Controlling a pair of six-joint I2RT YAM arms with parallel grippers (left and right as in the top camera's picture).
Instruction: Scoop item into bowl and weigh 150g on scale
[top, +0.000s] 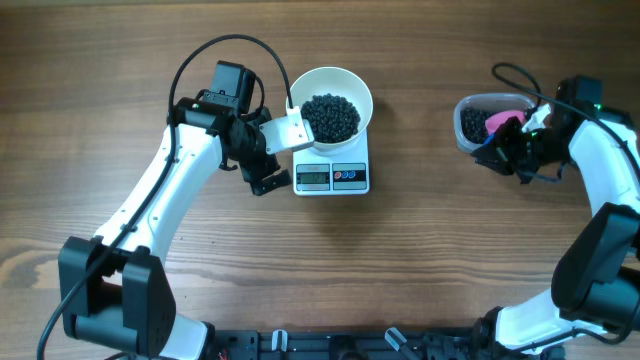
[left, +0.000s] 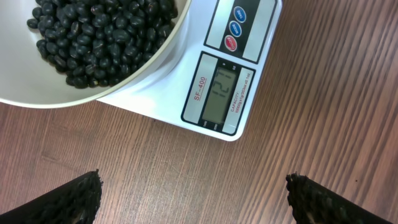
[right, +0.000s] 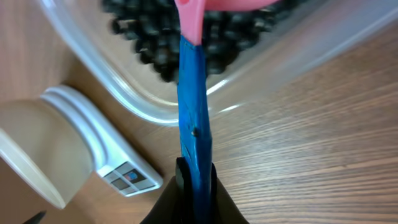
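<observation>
Overhead shows right gripper (right: 194, 175) clenched on the scoop (right: 193, 118) in the tub (top: 462, 118), left gripper (left: 196, 199) released beside the scale (top: 332, 177)

A flat, brown wooden tabletop (top: 400, 270) fills the whole overhead view from edge to edge, so nothing of the room around it shows. Its grain runs from left to right in long, fine streaks, some darker than others, with a looping, arched figure near the lower left corner. The surface is matt with a slight sheen. The light is even and soft, falling from above, and the shadows on the wood are short and blurred at their edges. Seen close from the left wrist, the wood looks a warmer reddish brown; from the right wrist it looks paler.
</observation>
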